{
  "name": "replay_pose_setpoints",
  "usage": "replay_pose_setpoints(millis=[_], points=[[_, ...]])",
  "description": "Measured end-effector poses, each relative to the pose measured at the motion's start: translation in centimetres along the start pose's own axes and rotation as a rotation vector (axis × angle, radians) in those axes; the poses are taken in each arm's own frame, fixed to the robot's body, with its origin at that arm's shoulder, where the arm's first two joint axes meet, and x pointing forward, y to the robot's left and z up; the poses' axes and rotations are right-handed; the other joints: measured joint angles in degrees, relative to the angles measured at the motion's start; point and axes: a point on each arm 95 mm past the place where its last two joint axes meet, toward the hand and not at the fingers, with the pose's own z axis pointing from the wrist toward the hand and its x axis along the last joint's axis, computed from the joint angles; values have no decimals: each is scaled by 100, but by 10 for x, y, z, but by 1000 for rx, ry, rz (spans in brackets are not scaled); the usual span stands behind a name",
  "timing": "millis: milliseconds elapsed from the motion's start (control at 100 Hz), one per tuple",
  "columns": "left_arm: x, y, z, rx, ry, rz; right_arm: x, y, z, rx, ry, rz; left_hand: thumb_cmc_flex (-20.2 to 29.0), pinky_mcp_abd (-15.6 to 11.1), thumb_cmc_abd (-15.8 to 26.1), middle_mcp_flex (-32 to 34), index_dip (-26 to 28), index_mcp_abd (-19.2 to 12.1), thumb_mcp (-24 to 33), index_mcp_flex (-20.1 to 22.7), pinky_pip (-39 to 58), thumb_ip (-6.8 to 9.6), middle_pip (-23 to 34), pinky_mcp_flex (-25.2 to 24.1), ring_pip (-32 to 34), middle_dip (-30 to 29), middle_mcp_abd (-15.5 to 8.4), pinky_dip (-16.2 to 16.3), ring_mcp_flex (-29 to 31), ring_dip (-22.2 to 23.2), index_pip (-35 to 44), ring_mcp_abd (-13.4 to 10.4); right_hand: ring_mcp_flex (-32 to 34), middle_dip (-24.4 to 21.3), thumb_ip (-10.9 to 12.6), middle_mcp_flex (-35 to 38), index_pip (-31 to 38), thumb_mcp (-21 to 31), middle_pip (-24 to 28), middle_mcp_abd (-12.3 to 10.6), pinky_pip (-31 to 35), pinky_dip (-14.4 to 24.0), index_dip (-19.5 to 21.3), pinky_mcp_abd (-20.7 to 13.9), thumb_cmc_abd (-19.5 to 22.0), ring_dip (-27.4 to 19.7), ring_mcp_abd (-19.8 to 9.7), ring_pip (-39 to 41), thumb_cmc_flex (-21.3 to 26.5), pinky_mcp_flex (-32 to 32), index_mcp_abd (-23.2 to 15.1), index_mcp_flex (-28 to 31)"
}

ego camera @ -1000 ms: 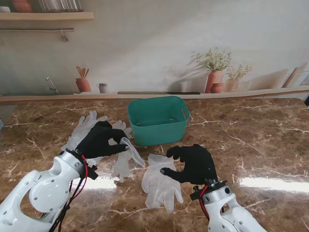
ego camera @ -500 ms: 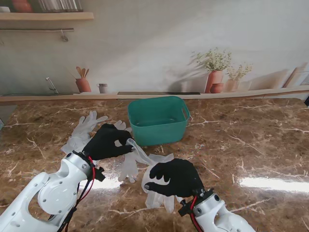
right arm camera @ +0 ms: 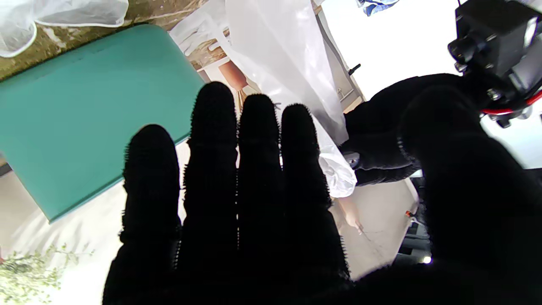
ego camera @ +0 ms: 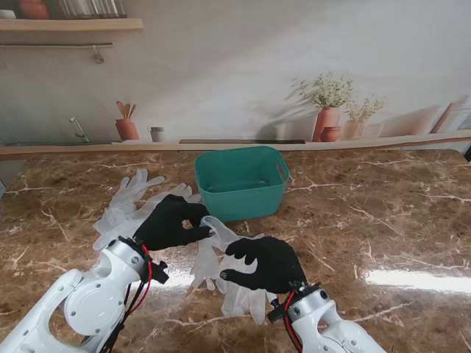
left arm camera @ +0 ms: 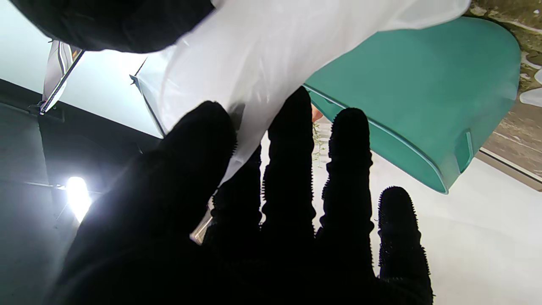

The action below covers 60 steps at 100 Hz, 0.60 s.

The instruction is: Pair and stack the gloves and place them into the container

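Since the earlier frames the left hand has carried its translucent glove rightward, and the right hand has slid left to meet it. The left hand pinches that glove by its cuff, so it hangs down onto the counter toward its near edge. The right hand hovers with fingers spread, holding nothing, over a second glove lying flat. More gloves lie toward the counter's left edge. The teal container stands near the far edge.

1 high stand view down over the table; 2 close wrist views, both sharing the teal container.
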Motion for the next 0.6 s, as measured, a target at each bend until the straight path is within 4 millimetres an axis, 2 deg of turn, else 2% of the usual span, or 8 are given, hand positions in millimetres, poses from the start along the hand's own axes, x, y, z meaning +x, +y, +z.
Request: replay_pose_setpoints(millis=[100, 190, 250, 350, 430, 500, 600], points=[[2, 2, 0, -1, 3, -11, -2, -2, 2, 5, -22, 22, 0, 4, 0, 56, -44, 15, 1, 0, 68, 0, 37, 57, 4, -14, 3, 0, 7, -1, 9, 0, -355, -152, 12, -327, -100, 156, -111, 4, -279, 21, -104, 0, -93, -101, -2, -322, -82, -276, 20, -325], [3, 5, 0, -5, 4, -35, -3, -6, 4, 3, -35, 12, 0, 8, 0, 81, -49, 70, 56, 0, 180, 0, 46, 127, 78, -80, 4, 0, 146, -1, 69, 1, -591, -181, 12, -592, -185, 345, -138, 4, -459, 99, -108, -2, -278, -185, -8, -495, -447, -461, 24, -586], [5, 7, 0, -7, 7, -42, -3, -8, 4, -5, -42, 4, 0, 9, 0, 109, -58, 79, 56, 0, 305, 0, 61, 146, 139, -153, 8, 0, 147, -3, 85, 1, -762, -182, 12, -742, -190, 486, -147, -4, -603, 164, -108, -9, -335, -241, -14, -596, -518, -594, 23, -592], [9, 11, 0, 4, 11, -37, -3, -12, 6, -26, -54, -9, -29, 9, -1, 109, -65, 95, 58, 0, 426, 0, 116, 193, 145, -221, 9, -1, 149, -10, 155, 1, -887, -183, 12, -855, -199, 443, -63, -51, -692, 234, -96, -28, -359, -243, -19, -638, -737, -727, 2, -653], [10, 12, 0, 18, 4, -28, -3, -13, 7, -54, -78, -44, -64, 10, -1, 109, -65, 126, 181, -2, 430, -67, 119, 193, 145, -244, 9, -1, 149, -47, 218, 1, -887, 56, 10, -781, 58, 518, 269, -70, -695, 362, 279, -54, -359, -244, -19, -474, -811, -715, -60, -631], [11, 12, -1, 18, -13, -42, -4, -14, 7, -63, -115, -62, -64, 10, -1, 109, -65, 138, 183, -5, 431, -98, 126, 193, 145, -246, 26, 0, 149, -57, 226, 1, -887, 135, 10, -763, 293, 508, 269, -72, -724, 370, 559, -55, -359, -244, -19, -409, -811, -710, -63, -626], [12, 15, -3, 24, -30, -101, -3, -18, 6, -63, -131, -40, -64, 10, -1, 109, -65, 205, 254, -10, 437, -101, 188, 193, 146, -246, 59, -1, 149, -57, 290, 1, -1049, 135, 10, -910, 302, 508, 186, -72, -901, 370, 702, -75, -359, -292, -22, -485, -813, -798, -61, -634]])
